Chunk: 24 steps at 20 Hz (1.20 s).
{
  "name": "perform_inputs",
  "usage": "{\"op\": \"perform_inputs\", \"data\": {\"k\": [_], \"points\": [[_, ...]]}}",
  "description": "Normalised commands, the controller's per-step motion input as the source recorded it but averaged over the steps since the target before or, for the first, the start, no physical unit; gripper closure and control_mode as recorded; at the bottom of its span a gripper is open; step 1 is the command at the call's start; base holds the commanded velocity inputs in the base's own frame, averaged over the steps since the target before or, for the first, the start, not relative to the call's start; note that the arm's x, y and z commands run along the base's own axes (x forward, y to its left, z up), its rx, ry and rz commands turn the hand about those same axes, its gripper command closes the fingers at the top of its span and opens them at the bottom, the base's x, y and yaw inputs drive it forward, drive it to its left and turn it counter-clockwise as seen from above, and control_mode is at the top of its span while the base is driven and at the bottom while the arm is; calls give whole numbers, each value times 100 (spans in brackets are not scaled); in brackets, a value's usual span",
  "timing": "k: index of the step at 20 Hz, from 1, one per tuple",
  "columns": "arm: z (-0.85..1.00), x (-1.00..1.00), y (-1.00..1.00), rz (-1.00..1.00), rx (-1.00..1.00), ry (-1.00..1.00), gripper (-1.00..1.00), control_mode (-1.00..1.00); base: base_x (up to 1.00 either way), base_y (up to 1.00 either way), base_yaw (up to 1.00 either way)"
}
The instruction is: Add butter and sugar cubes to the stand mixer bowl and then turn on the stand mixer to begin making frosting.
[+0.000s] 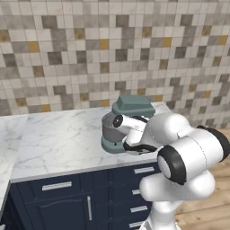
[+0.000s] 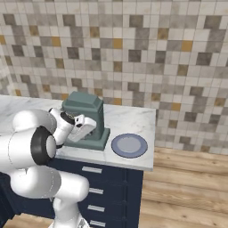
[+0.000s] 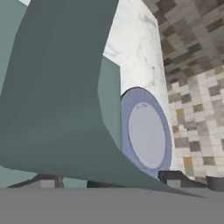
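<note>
The teal-green stand mixer (image 1: 133, 105) stands on the marble counter near its right end. Its grey metal stand mixer bowl (image 1: 108, 128) sits under the head on the left side. My hand is pressed close to the mixer's front. In the right base view my gripper (image 2: 89, 127) is level with the mixer's lower body (image 2: 87, 116). In the hand view the teal mixer (image 3: 57, 96) looms right ahead, and the two fingertips (image 3: 175, 180) of my gripper (image 3: 111, 182) stand wide apart, open. The butter and the sugar cubes are hidden.
A flat round blue-grey plate (image 2: 129, 145) lies on the counter just right of the mixer, near the counter's right edge (image 2: 152, 147). A tiled wall backs the counter. Dark blue drawers (image 1: 56, 185) run below. Bare marble (image 1: 58, 139) stretches left of the mixer.
</note>
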Motion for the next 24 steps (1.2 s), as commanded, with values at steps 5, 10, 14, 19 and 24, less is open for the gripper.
{"op": "perform_inputs", "data": {"k": [5,10,14,19,24], "points": [[21,32,-12,0,14,0,100,-100,0,0,0],[12,17,-20,4,19,-3,100,-100,0,0,0],[19,29,-18,7,28,-1,100,-100,0,0,0],[31,34,-27,6,34,0,100,-100,0,0,0],[28,42,-30,4,32,0,100,-100,0,0,0]]}}
